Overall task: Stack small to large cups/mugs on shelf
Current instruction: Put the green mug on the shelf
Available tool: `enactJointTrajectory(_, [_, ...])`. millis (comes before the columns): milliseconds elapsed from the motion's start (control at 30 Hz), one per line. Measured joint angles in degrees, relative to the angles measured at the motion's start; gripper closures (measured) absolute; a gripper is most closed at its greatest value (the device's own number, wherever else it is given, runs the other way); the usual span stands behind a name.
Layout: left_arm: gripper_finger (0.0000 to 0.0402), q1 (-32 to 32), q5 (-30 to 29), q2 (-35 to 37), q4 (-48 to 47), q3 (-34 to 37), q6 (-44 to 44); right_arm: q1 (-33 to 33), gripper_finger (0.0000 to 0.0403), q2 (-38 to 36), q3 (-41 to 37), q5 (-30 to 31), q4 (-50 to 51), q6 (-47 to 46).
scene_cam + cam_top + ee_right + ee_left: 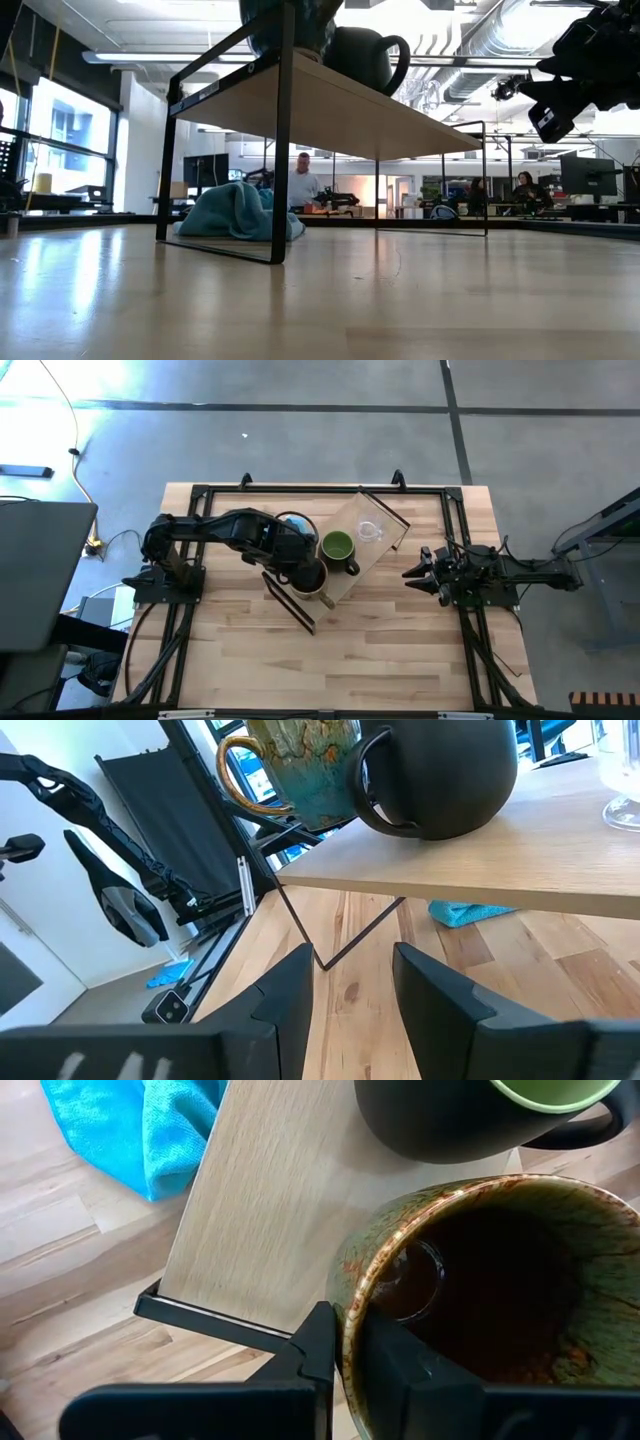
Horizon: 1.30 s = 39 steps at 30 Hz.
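From above, the brown mug (309, 576) is largely hidden by the left gripper (300, 572), whose fingers are pinched on its mottled green-brown rim. It stands on the shelf (383, 550) touching the green mug (338, 547), the glass cup (370, 531) farther along. The right gripper (415, 573) is held spread beside the shelf.

No legible text — labels, brands, numbers; none.

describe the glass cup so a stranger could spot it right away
Find the pale wood shelf lying diagonally across the tabletop. Three vessels stand in a row on it; the glass cup is at the end nearest the right arm, the only clear one without a handle.
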State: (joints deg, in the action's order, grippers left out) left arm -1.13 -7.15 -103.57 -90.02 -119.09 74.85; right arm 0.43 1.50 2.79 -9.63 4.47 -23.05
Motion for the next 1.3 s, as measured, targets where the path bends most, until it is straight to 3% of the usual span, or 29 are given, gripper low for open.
enactJointTrajectory(1300, [0.0387,0.0,-0.3,-1.4,0.1,0.4,-2.5,0.0,0.0272,0.0,0.0,-0.4,0.0,-0.5])
